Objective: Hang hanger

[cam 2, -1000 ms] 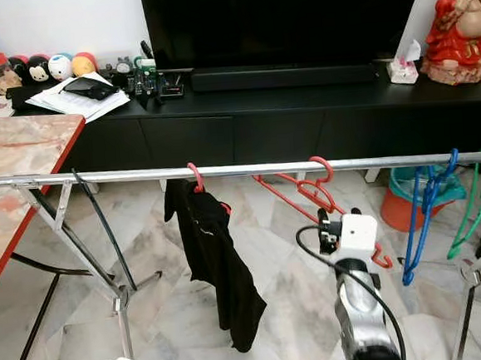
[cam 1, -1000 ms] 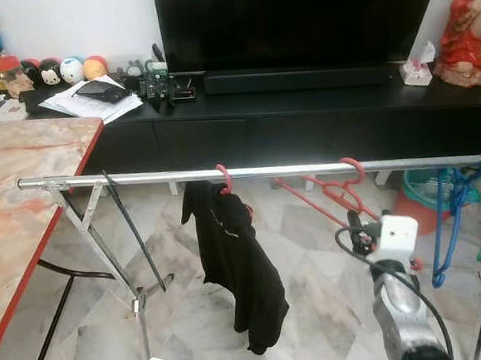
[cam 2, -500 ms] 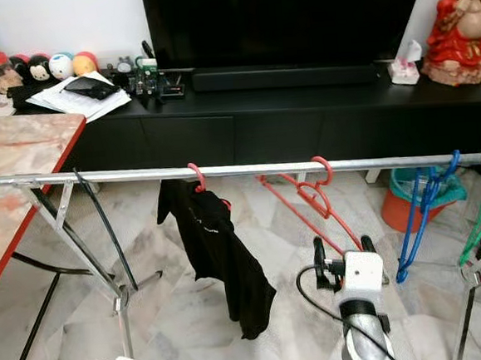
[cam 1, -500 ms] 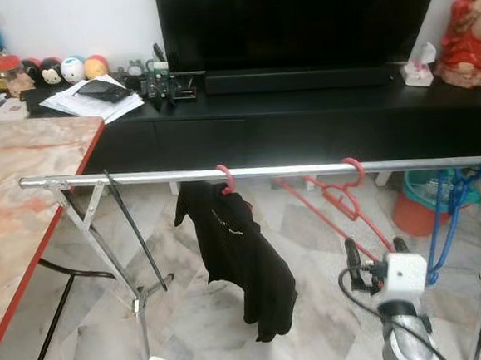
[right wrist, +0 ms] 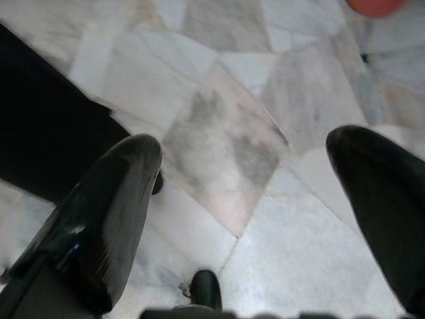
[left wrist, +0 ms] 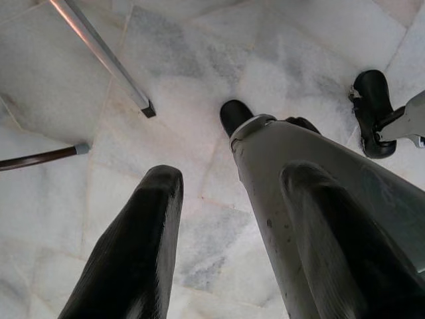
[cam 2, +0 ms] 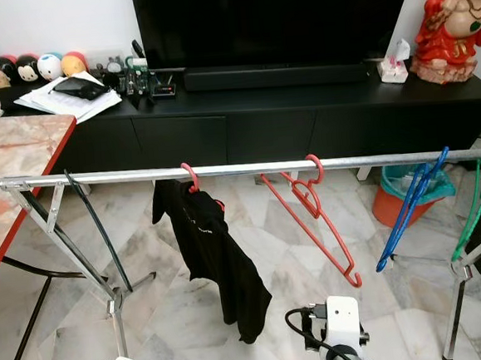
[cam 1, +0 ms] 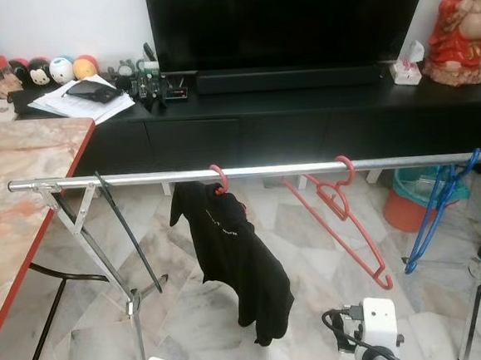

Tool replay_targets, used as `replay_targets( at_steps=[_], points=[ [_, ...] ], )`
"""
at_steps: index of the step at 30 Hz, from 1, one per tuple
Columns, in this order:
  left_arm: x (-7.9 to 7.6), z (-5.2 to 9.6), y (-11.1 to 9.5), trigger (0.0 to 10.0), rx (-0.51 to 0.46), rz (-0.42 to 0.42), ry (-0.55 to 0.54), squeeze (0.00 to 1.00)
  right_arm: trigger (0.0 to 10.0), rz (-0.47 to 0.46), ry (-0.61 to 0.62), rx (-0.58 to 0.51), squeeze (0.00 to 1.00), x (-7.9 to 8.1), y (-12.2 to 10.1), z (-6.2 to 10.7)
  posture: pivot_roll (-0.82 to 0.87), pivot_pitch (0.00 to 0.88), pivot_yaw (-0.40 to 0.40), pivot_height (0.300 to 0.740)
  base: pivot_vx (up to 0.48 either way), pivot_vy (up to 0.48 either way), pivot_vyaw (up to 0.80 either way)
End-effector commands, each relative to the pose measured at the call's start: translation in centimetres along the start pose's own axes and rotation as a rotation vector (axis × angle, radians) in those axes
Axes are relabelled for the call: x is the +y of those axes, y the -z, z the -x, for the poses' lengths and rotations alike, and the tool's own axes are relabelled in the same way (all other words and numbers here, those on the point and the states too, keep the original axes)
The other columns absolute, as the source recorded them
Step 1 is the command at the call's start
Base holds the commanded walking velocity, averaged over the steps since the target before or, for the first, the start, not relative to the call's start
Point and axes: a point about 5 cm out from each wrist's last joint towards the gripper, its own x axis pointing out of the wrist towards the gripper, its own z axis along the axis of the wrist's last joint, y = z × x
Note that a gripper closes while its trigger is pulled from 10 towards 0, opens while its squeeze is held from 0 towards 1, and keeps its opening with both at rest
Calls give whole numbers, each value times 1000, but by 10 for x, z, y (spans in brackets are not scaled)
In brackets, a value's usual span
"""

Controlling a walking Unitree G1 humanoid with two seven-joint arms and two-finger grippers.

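R wrist housing: white boxy block, black cable loop; end effector fingers glossy black.

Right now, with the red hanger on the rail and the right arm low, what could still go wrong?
The empty red hanger hangs tilted on the rail, so a knock might slip its hook off. The black shirt sits lopsided on its hanger and could slide down. The right gripper, open with nothing between its fingers, points at the floor near that shirt.
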Motion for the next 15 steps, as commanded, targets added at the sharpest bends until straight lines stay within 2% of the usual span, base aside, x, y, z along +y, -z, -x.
replay_targets(
  at_steps=[1, 2, 4, 5, 6, 8, 15],
  points=[
    [0, 0, 4, 10000, 14, -5, -1, 0, 10000, -29, 22, 66, 0, -5, 7, -3, -140, 0, -25, 740, 0, 0, 0],
    [0, 0, 4, 10000, 15, -5, -1, 0, 10000, -31, 16, 78, 0, -5, 8, -4, -140, 0, -25, 740, 0, 0, 0],
    [-1, 0, 4, 10000, 15, -5, -2, 0, 10000, -120, 51, 129, 0, -9, 11, -6, -121, 0, -33, 740, 0, 0, 0],
    [-1, 0, 4, 10000, 14, -8, -4, 0, 10000, -195, 74, 129, 0, -12, 8, -8, -115, 0, -35, 740, 0, 0, 0],
    [0, 0, 4, 10000, 12, -8, -11, 0, 10000, -225, 87, 116, 0, -15, 4, -10, -136, 0, -22, 740, 0, 0, 0],
    [1, 1, 5, 10000, 16, -13, -19, 0, 10000, -128, 50, 144, 0, -13, 8, -10, -154, 0, -8, 740, 0, 0, 0],
    [0, 1, 6, 10000, 16, -10, -21, 0, 10000, -31, 74, 331, 0, -27, 50, 5, -101, 0, -30, 740, 0, 0, 0]
  ],
)
